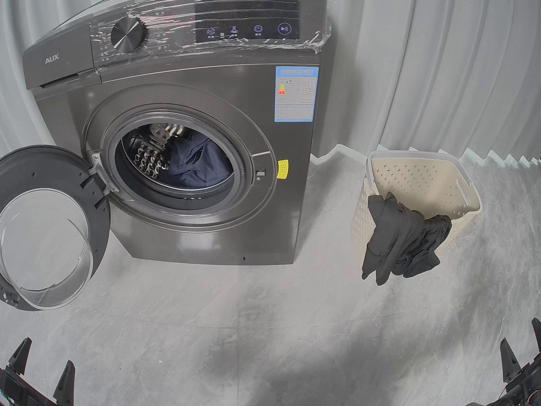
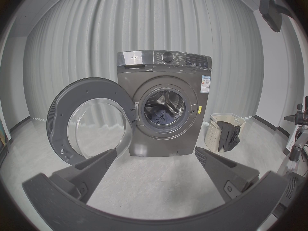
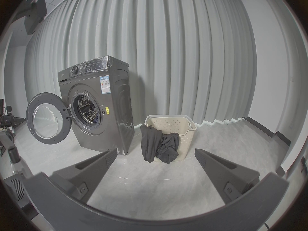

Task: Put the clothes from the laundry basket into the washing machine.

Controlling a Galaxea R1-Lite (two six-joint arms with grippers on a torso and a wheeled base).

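A grey front-loading washing machine (image 1: 186,142) stands on the floor with its round door (image 1: 48,226) swung wide to the left. A dark blue garment (image 1: 194,162) lies inside the drum. To the machine's right stands a cream laundry basket (image 1: 428,181), and a black garment (image 1: 403,238) hangs over its front rim. My left gripper (image 1: 42,367) is low at the near left, open and holding nothing. My right gripper (image 1: 524,348) is low at the near right, also open and holding nothing. Both are well back from the machine (image 2: 163,106) and the basket (image 3: 173,127).
Grey tiled floor (image 1: 270,322) lies bare between me and the machine. A pleated pale curtain (image 1: 439,57) covers the wall behind. The open door (image 2: 93,119) juts out into the floor space on the left.
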